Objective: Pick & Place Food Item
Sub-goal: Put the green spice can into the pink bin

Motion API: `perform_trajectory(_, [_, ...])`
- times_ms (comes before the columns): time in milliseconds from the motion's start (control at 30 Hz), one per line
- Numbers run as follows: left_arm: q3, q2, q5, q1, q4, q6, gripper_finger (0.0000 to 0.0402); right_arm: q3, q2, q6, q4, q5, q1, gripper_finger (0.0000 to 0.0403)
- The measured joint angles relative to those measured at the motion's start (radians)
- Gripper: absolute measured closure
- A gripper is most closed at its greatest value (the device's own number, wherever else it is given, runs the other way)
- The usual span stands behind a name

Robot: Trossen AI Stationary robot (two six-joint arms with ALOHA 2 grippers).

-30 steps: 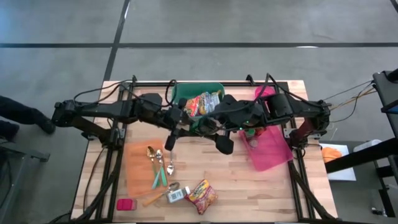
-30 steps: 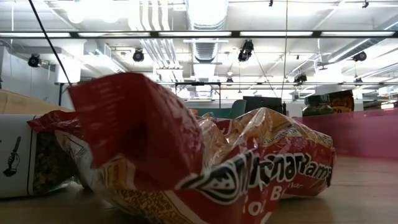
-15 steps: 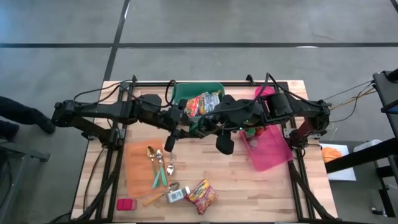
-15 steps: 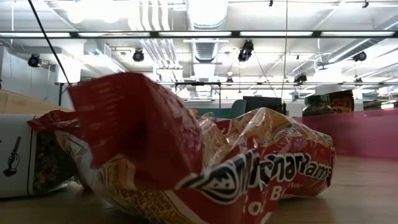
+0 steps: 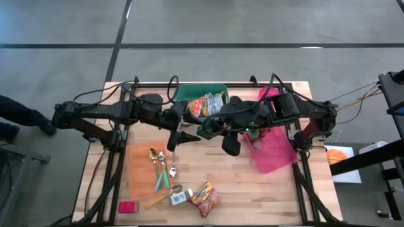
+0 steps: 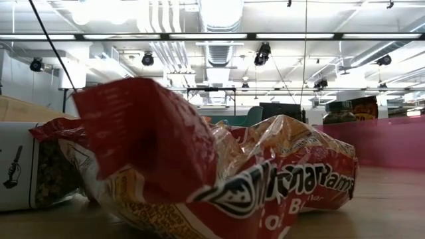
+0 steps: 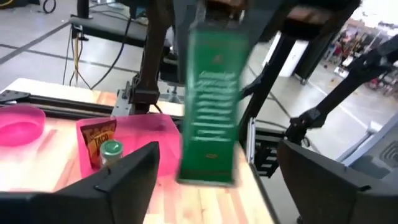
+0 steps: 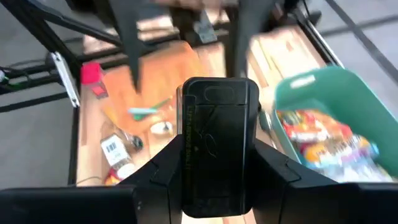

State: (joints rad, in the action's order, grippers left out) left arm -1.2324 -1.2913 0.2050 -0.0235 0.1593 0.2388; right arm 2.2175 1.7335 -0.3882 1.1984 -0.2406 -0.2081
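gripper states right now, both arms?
Left gripper: open, fingers spread, nothing between them.
Right gripper: closed on the dark green box, above the table centre.

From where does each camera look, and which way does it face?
High: above the table, facing down; both arms show.
Low: at tabletop height, facing across; noodle pack fills it; no arm.
Left wrist: on left arm, past its open fingers at the box.
Right wrist: on right arm; its fingers clamp that box.
Both wrist views share the box.

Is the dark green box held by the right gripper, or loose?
Held: the right gripper is shut on the dark green box, fingers on both its sides.
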Motion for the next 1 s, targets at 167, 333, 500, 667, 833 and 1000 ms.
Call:
perform_trajectory(167, [0.000, 0.044, -0.004, 0.000, 0.006, 0.031, 0.0065, 0.000, -0.025, -0.085, 0.163, -0.056, -0.001, 0.0284])
perform_trajectory(333, [0.000, 0.093, -0.033, 0.000, 0.041, 0.035, 0.0063, 0.000, -0.056, -0.202, 0.360, -0.079, 0.000, 0.0284])
perform_trajectory(500, [0.000, 0.132, -0.069, -0.001, 0.106, 0.055, 0.0063, -0.055, -0.115, -0.307, 0.375, -0.062, -0.001, 0.0284])
perform_trajectory(667, [0.002, 0.158, -0.093, -0.001, 0.174, 0.077, 0.0063, -0.212, -0.227, -0.431, 0.373, -0.071, -0.001, 0.0284])
perform_trajectory(833, [0.002, 0.165, -0.106, -0.001, 0.206, 0.085, 0.0063, -0.426, -0.351, -0.587, 0.367, -0.068, -0.002, 0.0284])
perform_trajectory(1000, [0.002, 0.165, -0.109, -0.001, 0.208, 0.085, 0.0063, -0.620, -0.451, -0.718, 0.365, 0.001, -0.011, 0.0284])
